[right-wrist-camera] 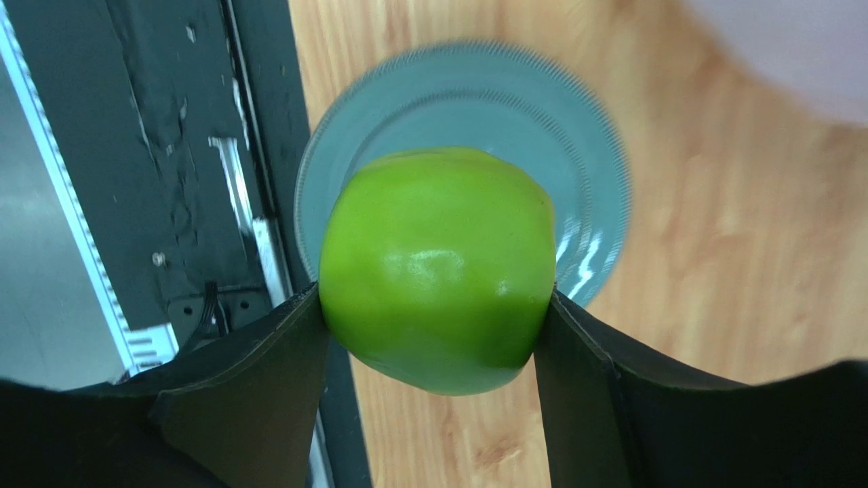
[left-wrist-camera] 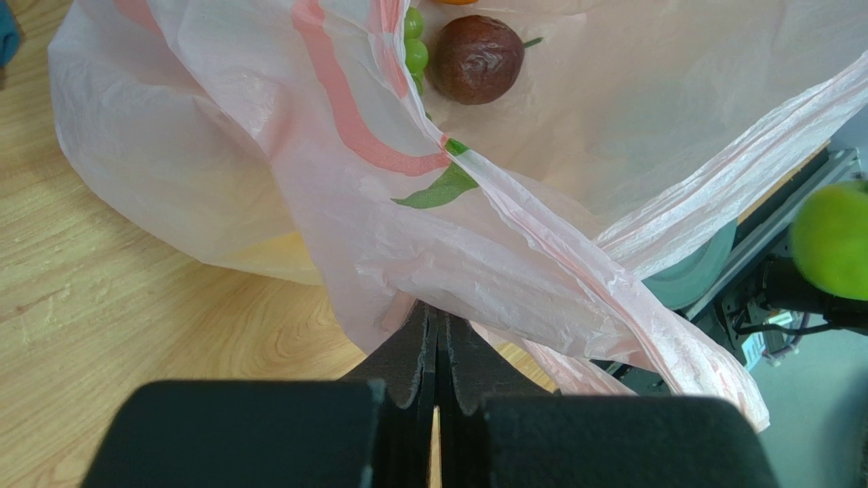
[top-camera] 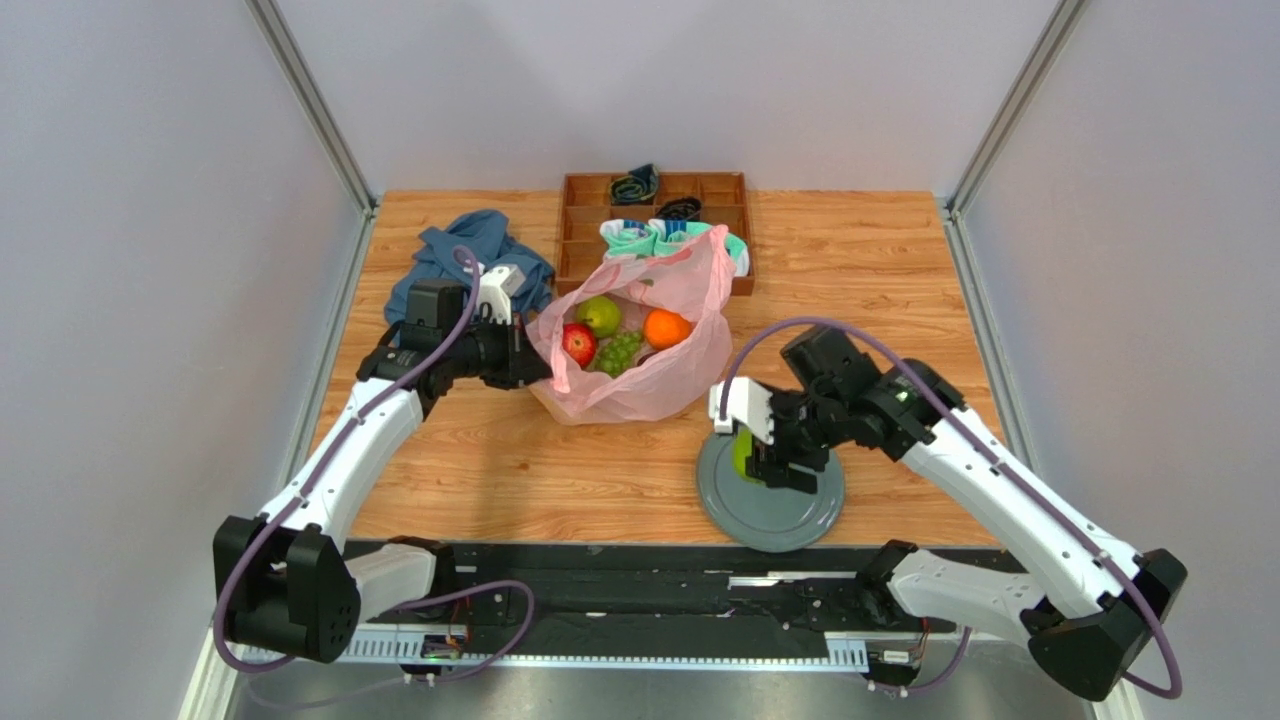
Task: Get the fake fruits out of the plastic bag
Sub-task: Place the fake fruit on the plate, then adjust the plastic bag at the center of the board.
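The pink plastic bag (top-camera: 661,375) lies open mid-table. Inside it I see a red apple (top-camera: 579,344), a green pear (top-camera: 601,314), green grapes (top-camera: 618,353) and an orange (top-camera: 666,327). My left gripper (top-camera: 529,365) is shut on the bag's left edge (left-wrist-camera: 408,264); a dark plum (left-wrist-camera: 479,58) shows inside the bag in the left wrist view. My right gripper (top-camera: 759,455) is shut on a green apple (right-wrist-camera: 438,269) and holds it over the far-left part of the grey plate (top-camera: 804,510), which also shows behind the apple in the right wrist view (right-wrist-camera: 571,132).
A blue cloth (top-camera: 466,248) lies at the back left. A wooden tray (top-camera: 579,225) at the back holds dark items, with teal-and-white socks (top-camera: 654,236) at its front. The table's near edge and a black rail (top-camera: 631,563) run just below the plate.
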`<action>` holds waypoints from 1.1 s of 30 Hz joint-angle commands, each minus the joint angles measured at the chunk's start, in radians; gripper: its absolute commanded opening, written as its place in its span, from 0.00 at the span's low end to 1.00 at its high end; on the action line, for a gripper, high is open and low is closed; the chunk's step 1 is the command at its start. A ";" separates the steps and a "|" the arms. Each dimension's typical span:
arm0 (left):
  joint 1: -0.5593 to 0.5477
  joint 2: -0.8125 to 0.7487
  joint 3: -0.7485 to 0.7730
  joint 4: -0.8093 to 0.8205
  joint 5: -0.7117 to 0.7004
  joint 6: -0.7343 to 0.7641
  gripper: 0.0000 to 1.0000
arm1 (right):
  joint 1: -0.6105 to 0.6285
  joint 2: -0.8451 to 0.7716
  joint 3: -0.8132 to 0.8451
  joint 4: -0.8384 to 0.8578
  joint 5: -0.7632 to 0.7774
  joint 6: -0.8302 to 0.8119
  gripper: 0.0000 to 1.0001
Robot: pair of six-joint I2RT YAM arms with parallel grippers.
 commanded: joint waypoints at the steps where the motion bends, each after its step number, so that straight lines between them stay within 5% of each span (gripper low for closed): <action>1: 0.001 -0.010 0.031 0.015 -0.013 0.009 0.00 | -0.021 0.037 -0.138 0.112 0.086 -0.045 0.31; 6: 0.001 -0.029 -0.003 0.003 -0.007 0.014 0.00 | -0.057 0.180 -0.185 0.240 0.106 0.044 0.31; 11: 0.001 -0.053 -0.030 0.012 -0.005 0.017 0.00 | -0.061 0.284 -0.202 0.416 0.149 0.154 0.44; 14: 0.001 -0.064 -0.046 0.014 -0.002 0.017 0.00 | -0.062 0.294 -0.207 0.429 0.124 0.165 0.69; 15: 0.001 -0.066 -0.053 0.014 -0.001 0.016 0.00 | -0.062 0.294 -0.198 0.418 0.121 0.162 0.98; 16: 0.001 -0.072 -0.056 0.015 0.001 0.017 0.00 | -0.061 0.294 -0.181 0.372 0.121 0.156 1.00; 20: -0.001 -0.098 -0.102 0.032 -0.007 -0.009 0.00 | -0.061 0.277 0.017 0.190 0.040 0.148 1.00; 26: -0.016 -0.147 -0.168 0.059 -0.021 -0.032 0.00 | -0.061 0.447 0.558 0.088 -0.165 0.318 0.93; 28: -0.018 -0.147 -0.181 0.070 -0.013 -0.034 0.00 | -0.061 0.568 0.735 0.087 -0.222 0.392 0.86; 33: -0.030 -0.164 -0.195 0.083 0.019 -0.024 0.00 | -0.016 0.748 0.874 0.162 -0.262 0.458 0.67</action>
